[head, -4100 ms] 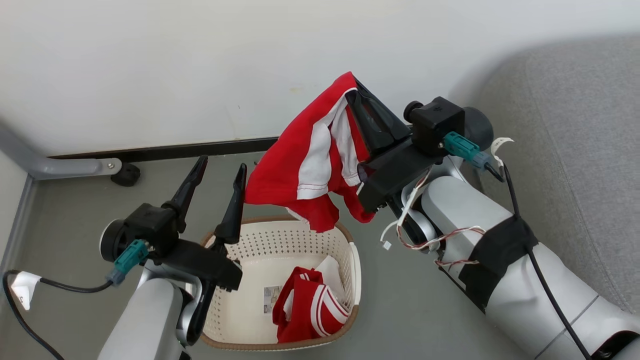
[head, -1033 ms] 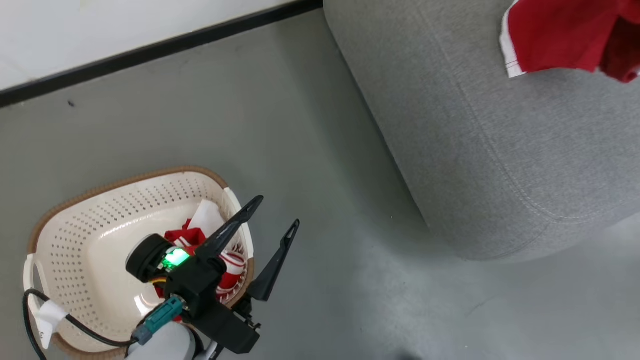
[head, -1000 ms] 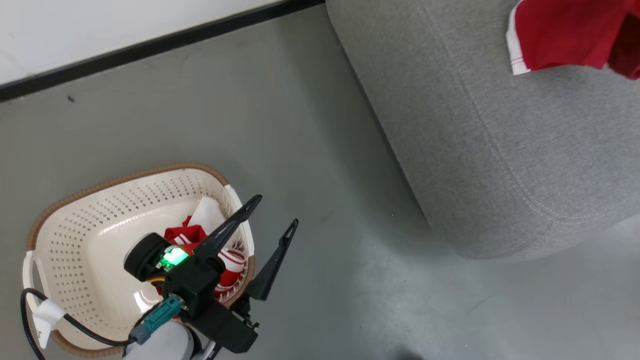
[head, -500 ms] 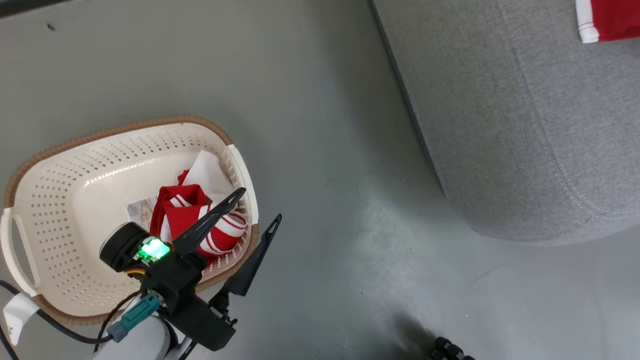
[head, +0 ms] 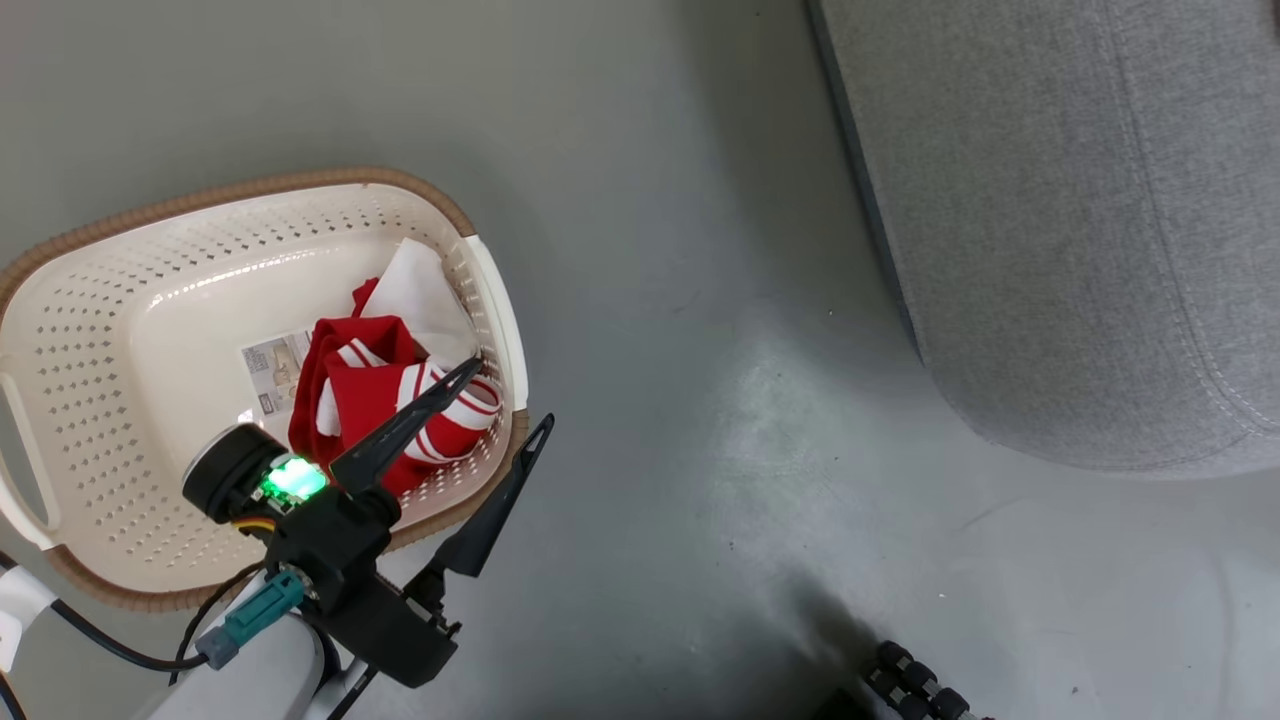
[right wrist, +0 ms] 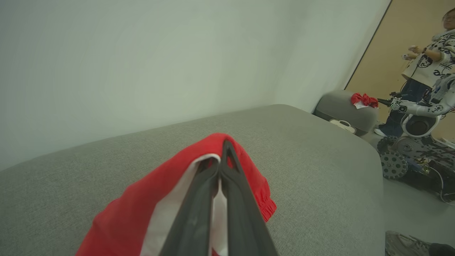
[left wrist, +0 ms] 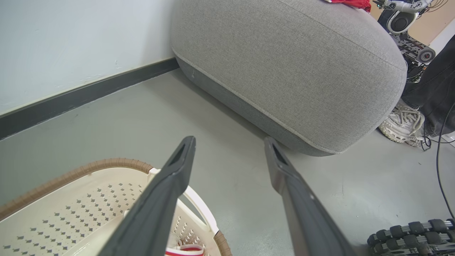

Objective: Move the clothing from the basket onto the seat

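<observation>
Looking down through the head view, I see the basket (head: 250, 185) standing on the grey floor (head: 700, 300) at the left. One red-and-white garment (head: 370, 410) lies crumpled inside it, pushed against the wall on the side of the seat (head: 1080, 200). It covers a part of the paper label (head: 272, 365) on the basket bottom. The seat is at the upper right, well apart from the basket, with bare floor between them.

My left claw (head: 508, 393) hovers at the near right part of the basket with its two fingers wide apart and nothing between them. One finger is over the garment, the other is outside the brown rim, over the floor. The left wrist view shows the same gap, with the seat beyond it and a black skirting board (left wrist: 89, 96) along the white wall.

My right claw (right wrist: 225, 149) has its fingers pressed together, clamped on a second garment (right wrist: 124, 220), red with a white panel, which drapes over both fingers. The wide top of the seat is just under it. Whether the cloth touches the cushion, I cannot tell.

Far behind, a person (right wrist: 428, 60) stands beside another robot (right wrist: 416, 121), near a smaller grey cushion (right wrist: 341, 106) with a red cloth (right wrist: 364, 100) on it.
</observation>
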{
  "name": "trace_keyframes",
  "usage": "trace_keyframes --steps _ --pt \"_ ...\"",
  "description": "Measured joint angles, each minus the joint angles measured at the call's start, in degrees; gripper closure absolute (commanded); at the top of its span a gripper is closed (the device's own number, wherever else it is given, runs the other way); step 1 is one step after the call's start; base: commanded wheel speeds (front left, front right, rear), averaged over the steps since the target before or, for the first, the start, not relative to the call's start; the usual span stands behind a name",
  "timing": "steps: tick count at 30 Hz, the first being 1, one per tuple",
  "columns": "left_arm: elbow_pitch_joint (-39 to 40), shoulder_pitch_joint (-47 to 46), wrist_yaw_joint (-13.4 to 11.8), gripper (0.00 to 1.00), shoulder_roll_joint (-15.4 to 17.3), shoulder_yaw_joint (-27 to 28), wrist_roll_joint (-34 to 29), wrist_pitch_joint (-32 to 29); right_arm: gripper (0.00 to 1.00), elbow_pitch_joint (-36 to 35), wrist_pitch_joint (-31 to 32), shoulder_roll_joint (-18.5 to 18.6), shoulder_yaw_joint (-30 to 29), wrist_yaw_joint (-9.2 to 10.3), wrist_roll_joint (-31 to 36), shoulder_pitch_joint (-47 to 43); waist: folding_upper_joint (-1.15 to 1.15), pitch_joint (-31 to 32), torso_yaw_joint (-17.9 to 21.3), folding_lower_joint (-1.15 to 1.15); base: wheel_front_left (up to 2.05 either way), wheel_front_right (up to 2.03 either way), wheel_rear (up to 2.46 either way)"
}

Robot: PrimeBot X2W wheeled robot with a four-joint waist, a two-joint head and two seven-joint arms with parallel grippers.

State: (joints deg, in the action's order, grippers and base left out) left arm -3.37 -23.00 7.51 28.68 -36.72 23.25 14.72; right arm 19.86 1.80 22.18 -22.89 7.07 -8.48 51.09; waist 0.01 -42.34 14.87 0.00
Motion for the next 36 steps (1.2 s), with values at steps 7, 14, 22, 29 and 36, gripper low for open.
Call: trace_keyframes --steps 7,14,22,29,36 --pt "-0.64 -1.4 0.0 0.0 -0.3 -1.12 0.47 0.0 1.0 5.25 0.73 -2.25 0.99 0.01 -1.79 -0.03 0.0 -0.53 -1.32 0.0 0.0 0.0 0.0" --pt "-1.67 -3.24 0.0 0.0 -2.09 -1.51 1.3 0.0 0.0 10.8 0.08 -0.89 0.01 0.05 -1.58 0.38 0.0 0.4 -3.0 0.0 0.0 0.0 0.0" --pt "-4.21 -3.65 0.0 0.0 -4.5 -1.86 2.42 0.0 0.0 16.03 -5.02 0.87 1.81 -2.01 -1.46 1.27 -0.01 3.18 -4.69 0.0 0.0 0.0 0.0" --pt "-7.05 -3.63 0.0 0.0 -6.98 -2.18 4.12 0.0 0.0 17.56 -9.45 -2.44 4.61 -3.08 0.2 -2.53 0.0 7.14 -5.75 0.0 0.0 0.0 0.0" --pt "-9.93 -3.47 0.0 0.0 -9.6 -2.19 5.08 0.0 0.0 19.15 -13.18 -3.59 5.75 -4.92 0.79 -4.99 -0.01 12.01 -6.51 -0.01 0.0 0.0 0.0"
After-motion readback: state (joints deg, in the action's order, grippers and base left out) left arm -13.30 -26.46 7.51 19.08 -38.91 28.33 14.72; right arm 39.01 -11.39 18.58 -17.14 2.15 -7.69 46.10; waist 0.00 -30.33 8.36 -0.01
